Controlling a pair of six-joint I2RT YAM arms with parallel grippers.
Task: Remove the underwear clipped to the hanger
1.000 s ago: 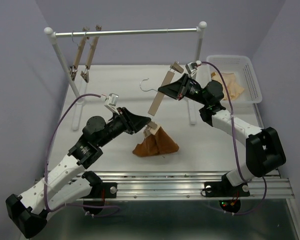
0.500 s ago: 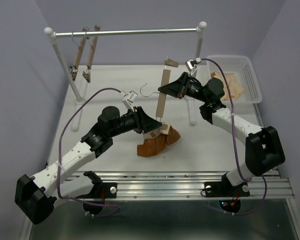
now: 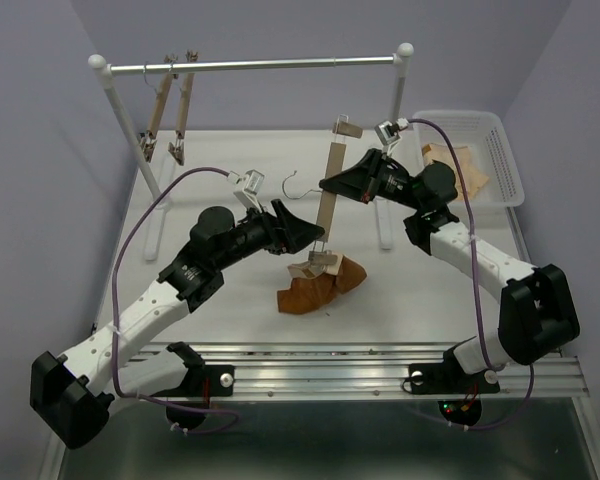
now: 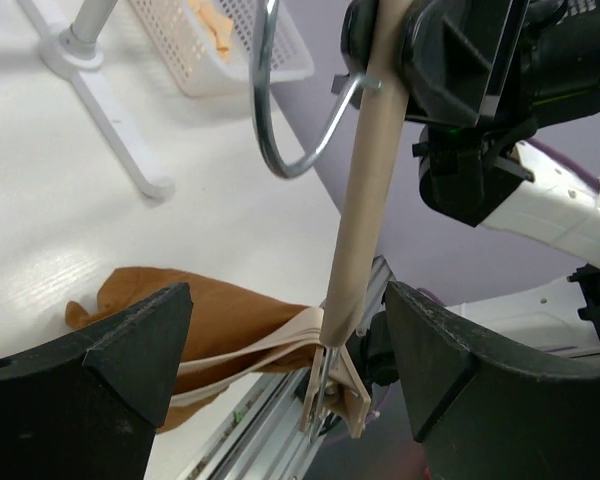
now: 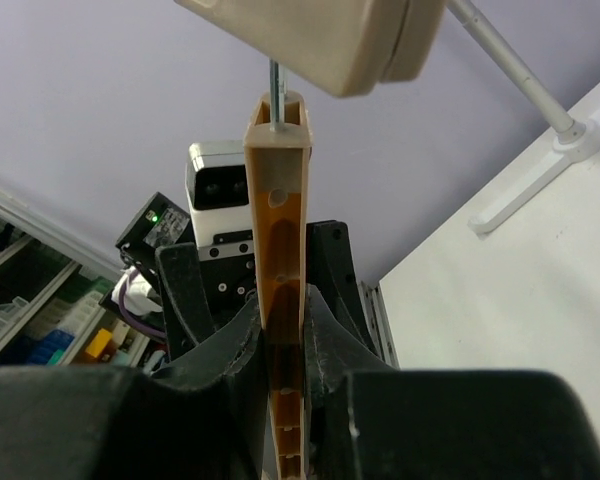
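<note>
The hanger (image 3: pixel 328 205) is held steeply tilted over the table, and my right gripper (image 3: pixel 328 183) is shut on its light-wood bar (image 5: pixel 280 250). The upper clip (image 5: pixel 320 40) is bare. The lower clip (image 4: pixel 340 390) hangs well above the table, with the pale waistband of the rust-orange underwear (image 3: pixel 315 285) running into it. The rest of the underwear (image 4: pixel 200 310) hangs in the air from the clip. My left gripper (image 3: pixel 315 240) stands open, and its fingers (image 4: pixel 130 350) sit on either side of the bar's lower end without touching it.
A clothes rack (image 3: pixel 250 66) spans the back, with two bare wooden clip hangers (image 3: pixel 170 115) at its left end. Its right post (image 3: pixel 385 200) stands close behind the held hanger. A white basket (image 3: pixel 495 150) holding peach cloth (image 3: pixel 465 170) sits at the back right.
My left gripper has opened wide and shifted right to straddle the bar's lower end. The hanger swung more upright, and the underwear moved a little to the right.
</note>
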